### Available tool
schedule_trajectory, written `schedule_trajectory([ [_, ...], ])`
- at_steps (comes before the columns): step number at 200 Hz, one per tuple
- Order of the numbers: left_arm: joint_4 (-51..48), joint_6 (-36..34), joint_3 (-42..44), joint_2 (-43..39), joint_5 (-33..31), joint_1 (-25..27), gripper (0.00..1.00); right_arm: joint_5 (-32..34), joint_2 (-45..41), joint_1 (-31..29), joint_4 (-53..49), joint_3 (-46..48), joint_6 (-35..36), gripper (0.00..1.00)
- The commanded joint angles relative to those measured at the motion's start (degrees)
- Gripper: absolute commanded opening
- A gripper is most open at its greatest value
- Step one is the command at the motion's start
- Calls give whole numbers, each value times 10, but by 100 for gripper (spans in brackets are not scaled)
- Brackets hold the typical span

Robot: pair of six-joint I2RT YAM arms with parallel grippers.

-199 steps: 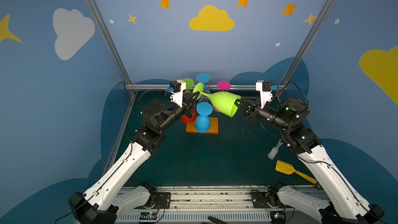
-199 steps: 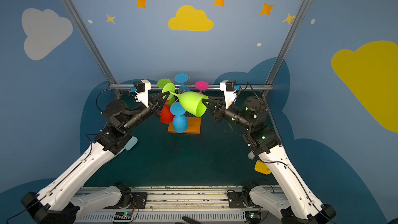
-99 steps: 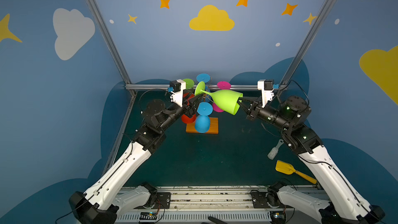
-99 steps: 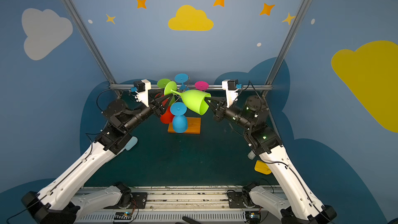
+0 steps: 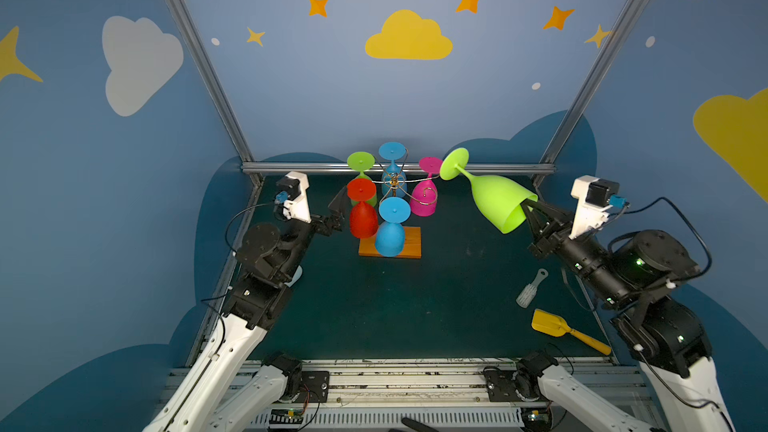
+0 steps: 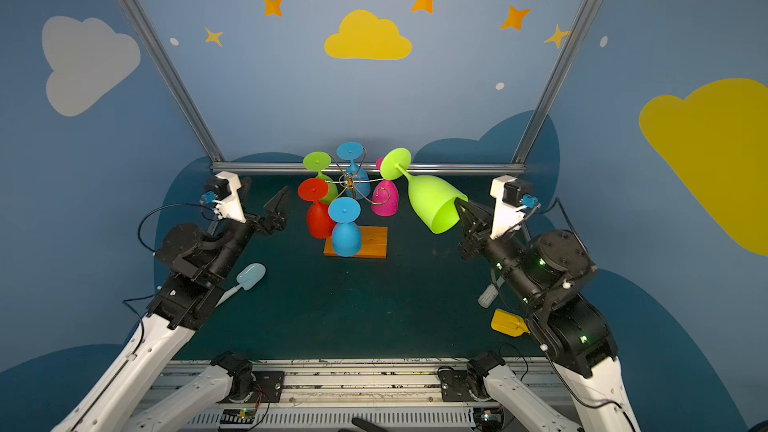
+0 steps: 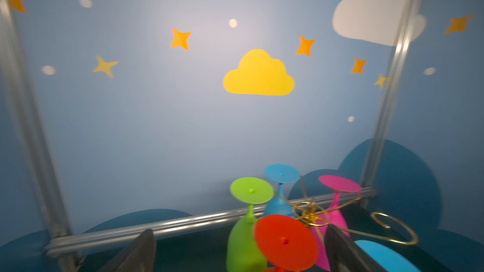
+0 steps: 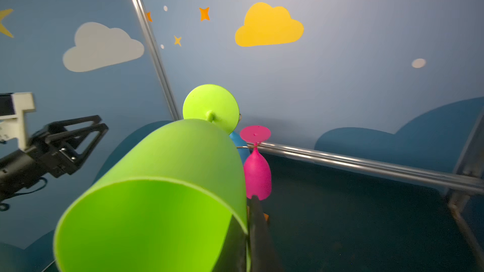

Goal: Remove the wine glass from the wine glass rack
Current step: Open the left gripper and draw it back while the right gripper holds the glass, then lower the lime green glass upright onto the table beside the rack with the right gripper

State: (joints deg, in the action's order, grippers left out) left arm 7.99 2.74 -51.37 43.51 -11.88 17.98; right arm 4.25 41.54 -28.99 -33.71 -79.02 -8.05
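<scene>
The lime-green wine glass is off the rack and up in the air to the right of it, tilted with its foot toward the rack and its open bowl toward the right arm; the right hand is closed on the rim of the bowl, one finger inside and one outside, as the right wrist view shows; the glass's foot is close beside the foot of the pink glass, and I cannot tell whether they touch. The wine glass rack stands at the back middle of the dark green worktop on its orange-brown wooden base; five glasses hang on it bowl down: the pink one, a green one, a red one and two blue ones; in the left wrist view one scroll arm is bare. The left hand is just left of the red glass, fingers spread wide and gripping nothing. Near the right arm a white brush and a yellow scoop lie on the worktop; a pale blue scoop lies by the left arm.
</scene>
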Motion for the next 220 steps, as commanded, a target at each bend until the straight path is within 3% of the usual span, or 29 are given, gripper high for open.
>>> schedule_trajectory([
  [1,25,4,43,-35,-54,-48,99,116,-2,2,-133,-29,31,0],
  [34,28,40,97,-61,-11,-113,99,195,52,2,-276,-91,41,0],
  [57,29,63,118,-60,11,-136,99,208,92,3,-302,-104,45,0],
  [91,-3,104,122,-66,43,-174,99,155,164,22,-291,-112,49,0],
  [129,-9,110,128,-86,47,-192,99,51,263,93,-249,-122,53,0],
  [175,-12,114,132,-98,41,-203,99,-3,399,149,-217,-174,59,0],
  [220,-14,112,132,-103,39,-208,99,4,539,160,-221,-253,66,0],
])
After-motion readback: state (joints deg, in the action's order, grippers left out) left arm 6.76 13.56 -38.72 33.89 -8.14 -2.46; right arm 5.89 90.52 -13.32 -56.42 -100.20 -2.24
